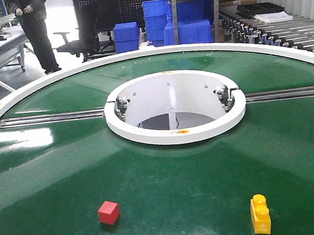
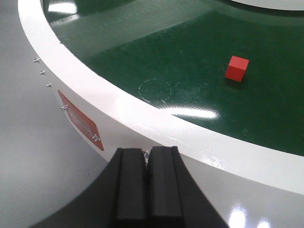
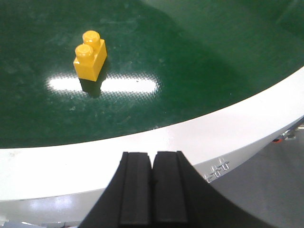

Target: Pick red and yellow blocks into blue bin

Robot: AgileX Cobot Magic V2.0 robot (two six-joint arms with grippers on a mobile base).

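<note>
A small red cube (image 1: 108, 212) sits on the green round table at the near left; it also shows in the left wrist view (image 2: 236, 69). A yellow two-stud brick (image 1: 260, 214) lies at the near right and shows in the right wrist view (image 3: 90, 56). My left gripper (image 2: 146, 156) is shut and empty, outside the table's white rim (image 2: 156, 128), well short of the cube. My right gripper (image 3: 152, 159) is shut and empty, over the white rim (image 3: 156, 142), short of the brick. The glossy blue bin is out of view.
A white ring (image 1: 177, 132) with a hollow centre stands mid-table, with metal rails (image 1: 48, 118) running left and right. Ribbed blue crates (image 1: 185, 22), a shelf, a chair and a standing person (image 1: 34, 23) are behind the table. A roller conveyor (image 1: 283, 27) runs at back right.
</note>
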